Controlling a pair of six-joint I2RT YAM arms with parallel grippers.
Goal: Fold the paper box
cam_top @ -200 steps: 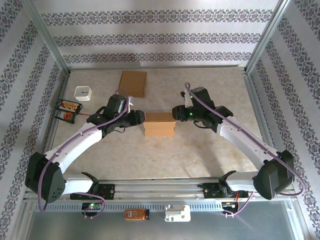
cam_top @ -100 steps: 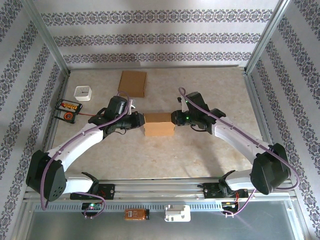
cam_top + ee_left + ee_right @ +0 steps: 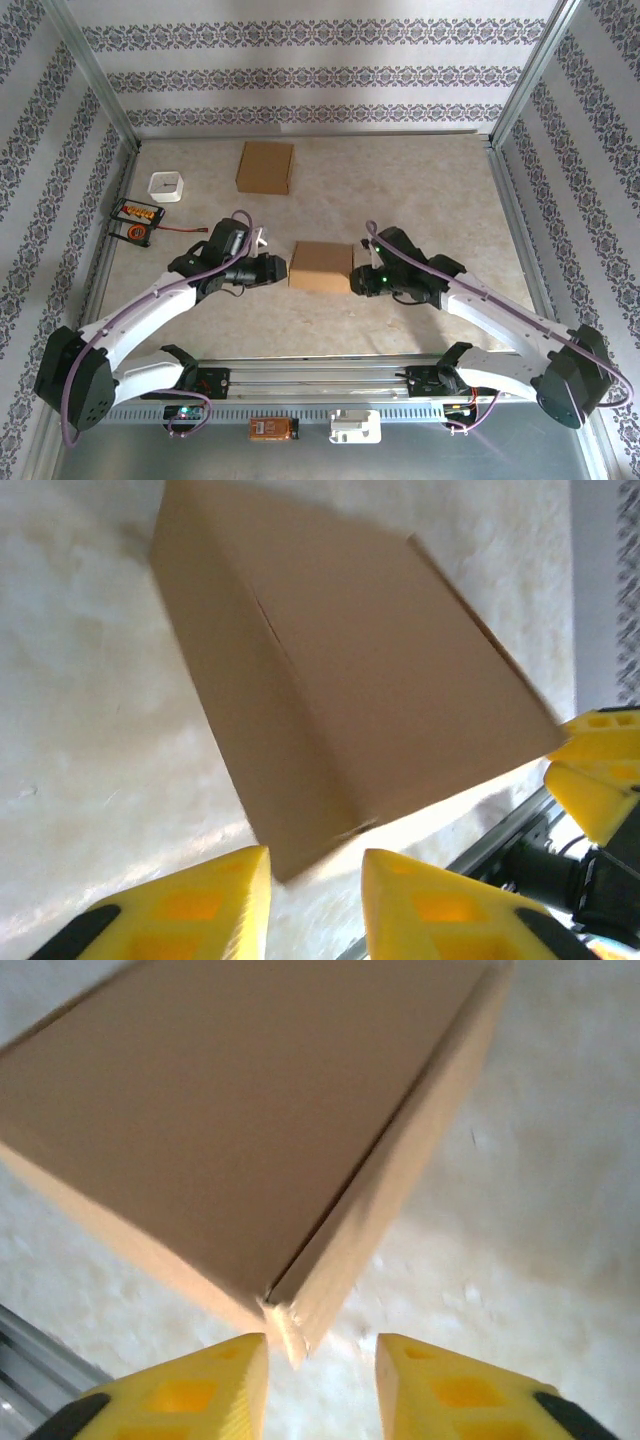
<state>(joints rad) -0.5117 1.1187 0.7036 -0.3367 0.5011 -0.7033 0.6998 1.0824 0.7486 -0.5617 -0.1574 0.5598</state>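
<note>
At the near edge, a small orange gadget [image 3: 272, 429] and a white plastic block [image 3: 356, 425] sit on the grey metal rail [image 3: 320, 380] where the two arms are bolted down.

A bit farther in, both white arms reach toward the middle of the pale, marble-look surface [image 3: 420, 180]. The closed brown paper box [image 3: 321, 265] lies flat there, between the two end effectors.

The left end effector [image 3: 280, 270] is right at the box's left side. In the left wrist view its two yellow fingers [image 3: 215, 890] are spread apart with a gap, and the left end effector [image 3: 310, 865] has a bottom corner of the brown paper box [image 3: 350, 680] just at the gap. It is not pinching the box.

The right end effector [image 3: 357, 283] is at the box's near right corner. In the right wrist view the right end effector [image 3: 315, 1345] is also spread, and a bent, scuffed corner of the brown paper box [image 3: 250, 1110] pokes in between the yellow fingers [image 3: 440, 1390]. The fingers do not squeeze it.

Farther back on the left are a black tray with orange bits [image 3: 134, 220] and a little white square tub [image 3: 166, 186]. Farthest back lies another closed brown cardboard box [image 3: 265, 167], well apart from the box, near the striped wallpaper wall [image 3: 320, 75].
</note>
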